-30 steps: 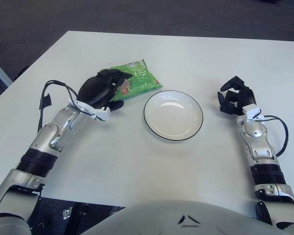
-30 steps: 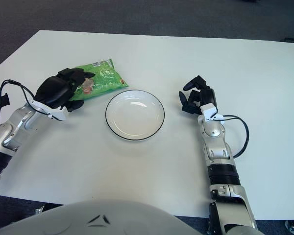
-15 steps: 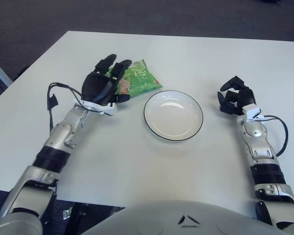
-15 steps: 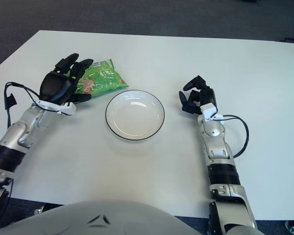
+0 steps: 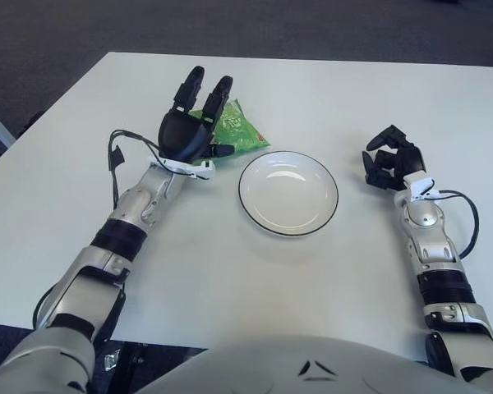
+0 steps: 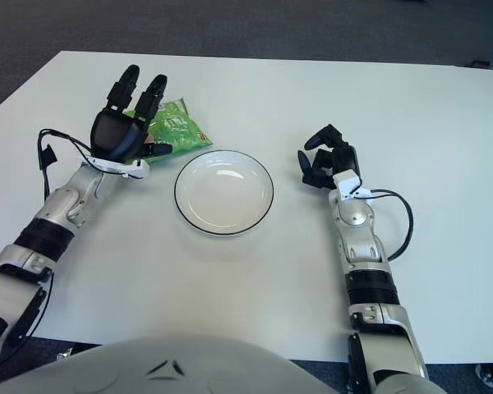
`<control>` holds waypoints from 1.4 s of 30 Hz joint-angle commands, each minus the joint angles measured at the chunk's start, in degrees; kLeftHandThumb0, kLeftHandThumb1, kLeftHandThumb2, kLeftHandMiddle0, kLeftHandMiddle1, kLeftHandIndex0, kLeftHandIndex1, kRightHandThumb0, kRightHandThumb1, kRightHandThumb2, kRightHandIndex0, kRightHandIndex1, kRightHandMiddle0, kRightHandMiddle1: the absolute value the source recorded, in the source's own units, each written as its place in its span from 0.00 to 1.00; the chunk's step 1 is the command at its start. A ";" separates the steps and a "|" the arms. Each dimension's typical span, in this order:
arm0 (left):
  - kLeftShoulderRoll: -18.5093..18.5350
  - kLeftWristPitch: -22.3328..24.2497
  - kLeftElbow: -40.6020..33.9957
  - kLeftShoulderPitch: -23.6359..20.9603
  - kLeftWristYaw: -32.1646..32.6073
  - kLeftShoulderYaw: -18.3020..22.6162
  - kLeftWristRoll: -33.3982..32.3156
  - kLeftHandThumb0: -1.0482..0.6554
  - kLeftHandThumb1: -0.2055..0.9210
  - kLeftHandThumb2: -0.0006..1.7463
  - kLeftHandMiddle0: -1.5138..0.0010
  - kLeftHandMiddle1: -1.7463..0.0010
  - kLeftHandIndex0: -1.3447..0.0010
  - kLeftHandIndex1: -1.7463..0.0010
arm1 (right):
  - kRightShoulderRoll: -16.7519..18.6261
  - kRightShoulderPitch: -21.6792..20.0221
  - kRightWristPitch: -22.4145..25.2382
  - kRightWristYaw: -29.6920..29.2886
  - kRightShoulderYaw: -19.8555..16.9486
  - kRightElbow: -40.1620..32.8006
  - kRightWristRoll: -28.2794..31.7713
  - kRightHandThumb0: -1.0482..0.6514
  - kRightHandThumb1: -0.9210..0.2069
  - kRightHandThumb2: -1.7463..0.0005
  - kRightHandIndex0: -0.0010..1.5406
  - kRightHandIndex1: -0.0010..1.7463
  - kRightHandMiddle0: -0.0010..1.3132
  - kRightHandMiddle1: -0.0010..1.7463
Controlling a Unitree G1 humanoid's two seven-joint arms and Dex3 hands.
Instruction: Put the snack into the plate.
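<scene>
Presently the left hand is over the near edge of the snack, a green packet lying flat on the white table. Fingers extended and spread, pointing away from the robot; thumb sticks out sideways twd the plate. Nothing gripped. Palm covers the packet's near-left portion, so can't confirm whether hand and packet touch – prob. just above or lightly on it, view is poor there.

Snack position: on the table, left of the plate and slightly farther from the robot, its nearest corner just beside the plate rim but outside it. Plate is white w/ dark rim, round, empty, approx. centre of the table betw. the two arms.

Right hand shows to the right of the plate, apart from it, fingers curled inward, holding nothing. Forearm runs back twd the robot's body along the table, w/ a black cable looping off the wrist.
</scene>
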 commanded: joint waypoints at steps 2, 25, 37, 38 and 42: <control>-0.84 1.30 3.49 -3.25 -0.01 -1.56 0.28 0.00 1.00 0.22 1.00 1.00 1.00 1.00 | 1.61 5.22 4.49 1.06 1.91 5.44 -2.01 0.37 0.33 0.42 0.67 1.00 0.33 1.00; -5.40 7.00 23.03 -14.29 -15.47 -7.16 -4.52 0.00 1.00 0.31 1.00 1.00 1.00 1.00 | 1.53 5.34 4.84 1.56 2.13 4.87 -1.58 0.37 0.33 0.41 0.68 1.00 0.33 1.00; -7.36 6.33 29.23 -16.99 -31.25 -5.12 -14.90 0.00 1.00 0.42 1.00 1.00 1.00 1.00 | 1.33 5.61 4.81 1.72 2.17 4.52 -1.64 0.37 0.33 0.41 0.67 1.00 0.33 1.00; -8.17 6.80 32.55 -18.55 -33.76 -5.00 -15.85 0.00 1.00 0.43 1.00 1.00 1.00 1.00 | 1.24 5.59 4.80 1.65 2.29 4.55 -1.87 0.37 0.33 0.41 0.67 1.00 0.33 1.00; -8.89 7.85 36.54 -20.84 -38.26 -5.57 -17.36 0.00 1.00 0.49 1.00 1.00 1.00 1.00 | 1.06 5.84 4.96 1.58 2.49 4.19 -2.20 0.37 0.33 0.42 0.67 1.00 0.33 1.00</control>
